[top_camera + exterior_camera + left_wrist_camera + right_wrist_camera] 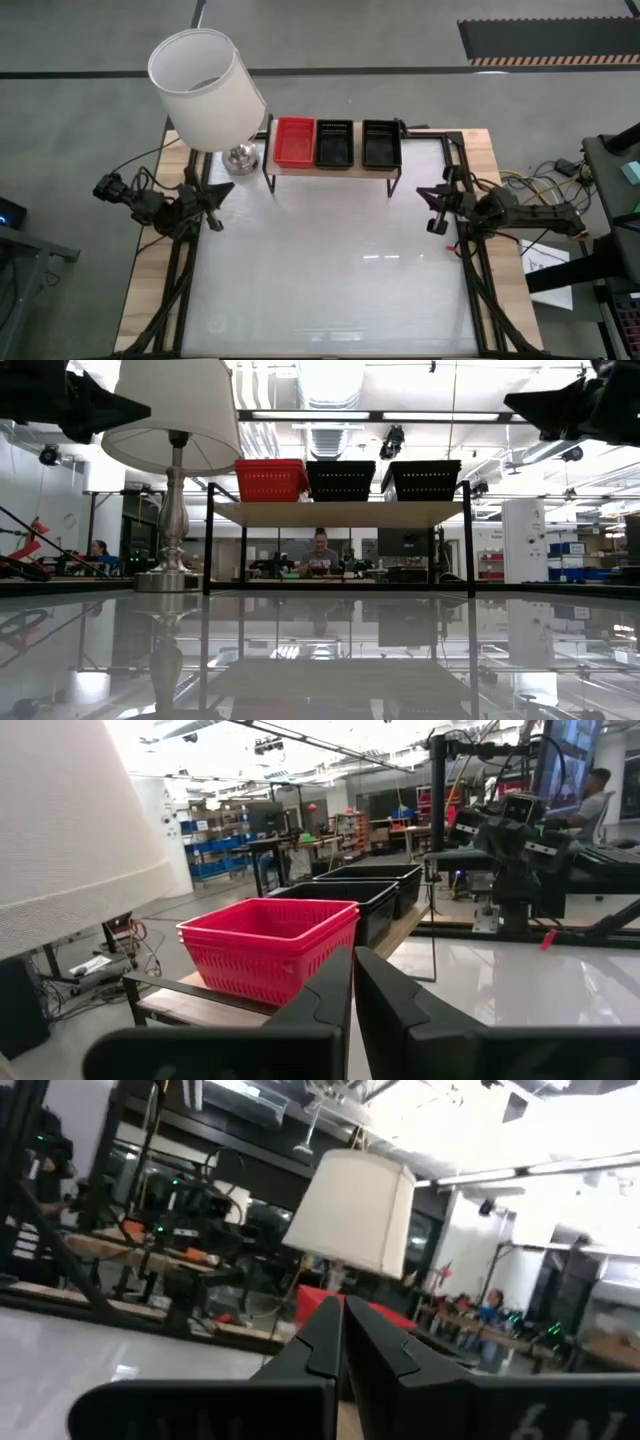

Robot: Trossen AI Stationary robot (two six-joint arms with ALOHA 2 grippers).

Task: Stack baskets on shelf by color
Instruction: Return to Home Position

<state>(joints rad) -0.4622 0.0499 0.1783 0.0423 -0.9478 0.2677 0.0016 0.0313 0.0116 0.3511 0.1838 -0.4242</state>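
Left gripper (214,207): centre-left of the high view, over the table's left edge just below the lamp base. Dark fingers (322,990) pressed together and holding nothing.
Right gripper (437,207): centre-right of the high view, over the table's right edge. Fingers (322,1330) pressed together and holding nothing.
Red baskets (268,945): bright red plastic, rectangular, with fine mesh sides. Two rims show one inside the other. They sit on the left end of the shelf, upper centre of the high view.
Middle black basket (334,143): same shape and mesh in black, at the centre of the shelf, just beside the red one.
Right black basket (381,143): black mesh on the right end of the shelf, with a small gap to the middle one.
Shelf (338,513): light wooden plank on thin black metal legs, at the table's far edge, top centre of the high view.
Lamp (207,88): white drum-like fabric shade on a shiny metal stem and round base, upper left, beside the shelf's left end.
Table (330,280): glossy white top that mirrors the shelf and lamp in the low view. Pale wood strips run along the sides, with black arm rails on them.
Room: grey floor and a striped mat at the top right of the high view. The low view shows a workshop with benches and ceiling lights.
Person (320,550): seated far behind, seen under the shelf.
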